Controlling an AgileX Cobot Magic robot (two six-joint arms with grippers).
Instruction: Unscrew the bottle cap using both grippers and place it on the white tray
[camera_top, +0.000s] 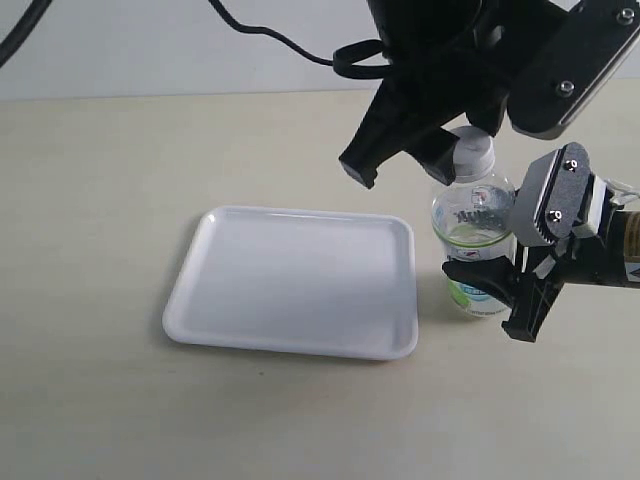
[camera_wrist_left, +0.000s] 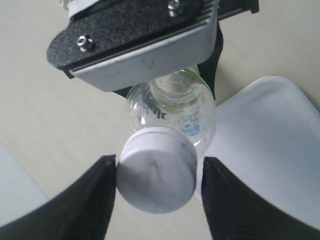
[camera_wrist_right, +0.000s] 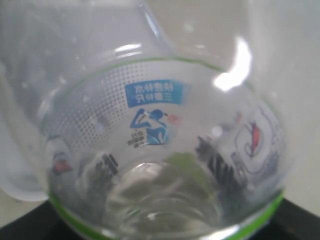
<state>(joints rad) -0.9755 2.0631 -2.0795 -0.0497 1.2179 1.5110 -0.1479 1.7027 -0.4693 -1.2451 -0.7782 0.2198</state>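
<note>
The clear bottle (camera_top: 470, 225) with the lime label stands upright just right of the white tray (camera_top: 290, 280). Its white ribbed bottle cap (camera_top: 472, 155) sits on the neck. My right gripper (camera_top: 495, 250), the one with the silver-grey plate, comes in from the right and is shut on the bottle's body; in the right wrist view the bottle (camera_wrist_right: 160, 150) fills the picture. My bulky black left gripper (camera_wrist_left: 157, 165) hangs over the top with the bottle cap (camera_wrist_left: 157, 175) between its fingers. One finger (camera_wrist_left: 102, 185) touches the cap on one side and the other touches it on the opposite side.
The cream table top (camera_top: 100, 200) spreads left of and in front of the tray. Black cables (camera_top: 270, 40) hang at the back. The tray's corner (camera_wrist_left: 270, 150) lies close beside the bottle.
</note>
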